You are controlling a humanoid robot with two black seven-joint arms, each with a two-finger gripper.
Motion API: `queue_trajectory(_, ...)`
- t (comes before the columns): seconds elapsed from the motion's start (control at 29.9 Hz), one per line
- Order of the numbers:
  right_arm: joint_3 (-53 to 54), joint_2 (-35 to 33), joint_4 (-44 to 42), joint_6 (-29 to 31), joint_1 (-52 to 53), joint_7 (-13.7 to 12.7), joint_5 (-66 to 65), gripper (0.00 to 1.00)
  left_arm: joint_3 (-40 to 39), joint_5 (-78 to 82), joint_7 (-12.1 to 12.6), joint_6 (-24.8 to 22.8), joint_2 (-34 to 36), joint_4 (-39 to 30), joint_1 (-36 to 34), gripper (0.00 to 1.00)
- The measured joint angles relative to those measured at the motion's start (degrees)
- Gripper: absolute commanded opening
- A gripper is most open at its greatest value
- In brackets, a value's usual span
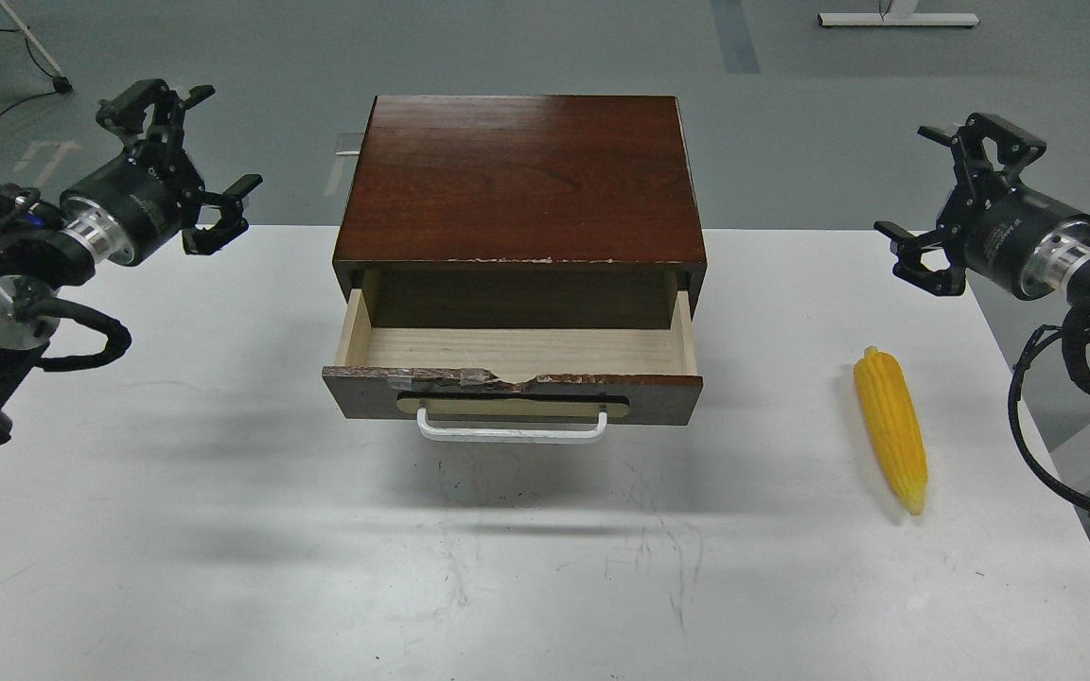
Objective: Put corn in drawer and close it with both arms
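Note:
The yellow corn lies on the white table at the right, its tip pointing toward me. The drawer is pulled out of the dark red-brown cabinet; its pale wood inside is empty and its white handle faces me. My left gripper is open and empty, held above the table's far left edge. My right gripper is open and empty, up at the far right, well above and behind the corn.
The white table spreads in front of the drawer. Its right edge runs close to the corn. Grey floor lies behind, with a white stand base at the top right.

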Motion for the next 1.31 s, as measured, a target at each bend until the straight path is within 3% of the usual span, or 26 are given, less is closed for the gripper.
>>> queue_trajectory(1.21, -1.84, -1.95, 0.39, 0.41, -0.12, -0.25, -6.88, 1.00, 0.13, -0.06, -0.25, -0.38, 1.31, -0.09, 1.81, 0.98)
queue_trajectory(1.27, -2.53, -1.97, 0.37, 0.32, 0.15, -0.26, -9.17, 0.98, 0.12, -0.07, -0.27, -0.38, 1.15, -0.09, 2.51, 0.98)
queue_trajectory(1.31, -2.76, -2.00, 0.37, -0.11, 0.26, -0.24, -11.35, 0.89, 0.11, -0.07, -0.40, -0.38, 1.14, -0.08, 2.82, 0.98)
